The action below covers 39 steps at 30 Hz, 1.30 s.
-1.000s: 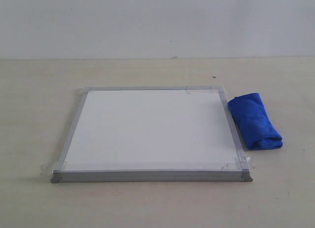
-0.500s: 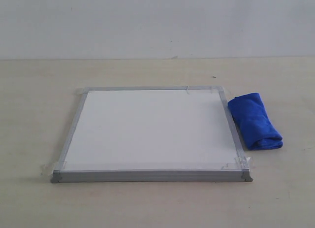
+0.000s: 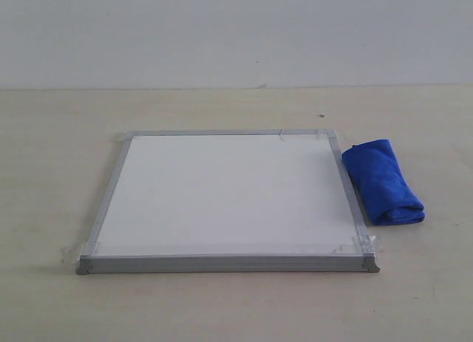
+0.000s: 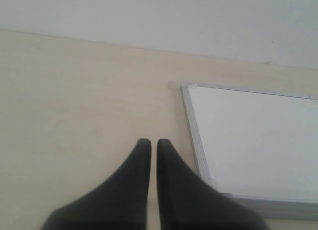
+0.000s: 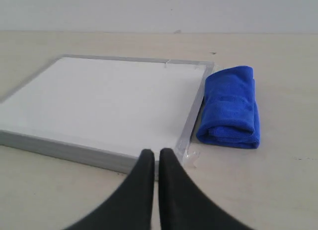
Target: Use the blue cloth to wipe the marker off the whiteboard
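Exterior view: pale beige table (image 3: 222,305) fills the foreground up to the board (image 3: 229,194), which lies flat near the middle. Its near rail is silver-grey metal, closed at each end by grey corner caps (image 3: 84,267), with clear tape (image 3: 347,247) across the near corners. Behind the rail the face is plain, even white, edged by thin rails at the sides and back.

Just beside the right rail, along its far part, lies the cloth (image 3: 382,182). It is bright royal blue, soft and napped, and rolled into a thick bundle with its rounded end toward the viewer. Whether it touches the rail I cannot tell. An off-white wall (image 3: 222,32) closes the scene behind the table.

Left wrist view: the left gripper (image 4: 150,143) shows two dark tapered fingers drawn almost together, with only a thin slit between them and nothing in it. Bare table lies beyond the tips, and a corner of the board is near by.

Right wrist view: the right gripper (image 5: 153,153) has its jaws drawn just as narrow, and it too holds nothing. It points at the board's taped near corner. Beyond that corner the rolled end of the cloth shows its folded layers.
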Tool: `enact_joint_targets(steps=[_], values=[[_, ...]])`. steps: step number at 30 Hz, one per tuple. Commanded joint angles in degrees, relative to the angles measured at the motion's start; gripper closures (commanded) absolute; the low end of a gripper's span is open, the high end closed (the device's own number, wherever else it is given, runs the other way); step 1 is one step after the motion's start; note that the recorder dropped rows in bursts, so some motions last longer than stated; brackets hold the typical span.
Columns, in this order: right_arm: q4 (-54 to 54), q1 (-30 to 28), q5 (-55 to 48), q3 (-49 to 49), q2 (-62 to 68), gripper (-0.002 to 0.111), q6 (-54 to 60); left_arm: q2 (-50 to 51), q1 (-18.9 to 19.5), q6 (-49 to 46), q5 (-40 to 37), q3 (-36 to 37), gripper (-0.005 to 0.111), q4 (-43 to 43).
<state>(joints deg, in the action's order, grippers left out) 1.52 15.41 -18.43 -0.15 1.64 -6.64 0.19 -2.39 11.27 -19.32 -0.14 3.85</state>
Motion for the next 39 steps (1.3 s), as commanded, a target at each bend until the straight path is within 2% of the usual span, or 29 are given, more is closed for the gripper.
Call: enact_joint_targets(steps=[1, 5, 14, 39], values=[[-1.5, 0.1, -1.3, 0.2, -0.3, 0.108, 1.2, -0.2, 0.1, 0.4, 0.4, 0.1, 0.102, -0.2], [-1.9, -0.4, -1.3, 0.2, -0.3, 0.108, 1.2, -0.2, 0.1, 0.4, 0.4, 0.1, 0.102, -0.2], [-1.9, -9.1, -1.3, 0.2, -0.3, 0.108, 0.9, -0.2, 0.1, 0.4, 0.4, 0.1, 0.102, -0.2], [-1.9, -9.1, -1.3, 0.2, -0.3, 0.108, 0.9, -0.2, 0.1, 0.4, 0.4, 0.1, 0.102, -0.2]])
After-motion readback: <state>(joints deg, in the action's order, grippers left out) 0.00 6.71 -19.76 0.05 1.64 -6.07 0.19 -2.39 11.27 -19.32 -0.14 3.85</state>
